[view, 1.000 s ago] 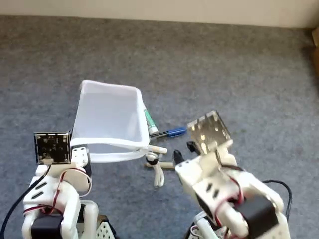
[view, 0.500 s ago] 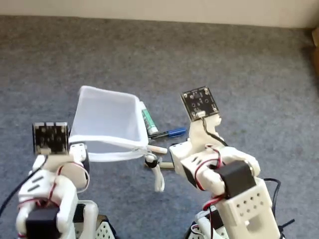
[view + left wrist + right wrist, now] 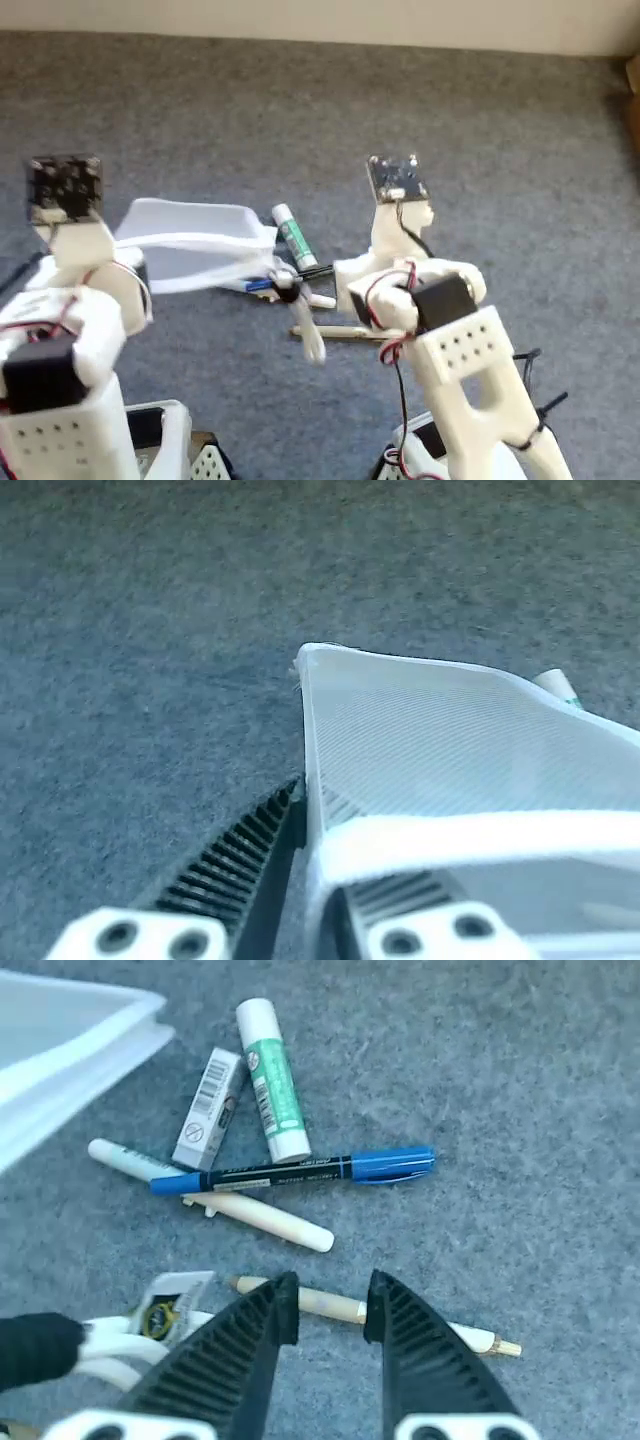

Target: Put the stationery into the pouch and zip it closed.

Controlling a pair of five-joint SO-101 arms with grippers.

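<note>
Grey surface (image 3: 480, 120). Pouch (image 3: 190, 245), left-centre in the high view, rim clamped by the left gripper (image 3: 310, 820). Right gripper (image 3: 330, 1295) released, poised over the pencil (image 3: 420, 1325) at lower centre. Recommend: descend squarely, close mid-shaft, avoid the blue pen (image 3: 300, 1170) nearby, keep the pouch mouth raised.

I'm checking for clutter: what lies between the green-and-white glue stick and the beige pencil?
Right wrist view: a blue pen and a cream marker lie between the green-and-white glue stick and the beige pencil.
</note>
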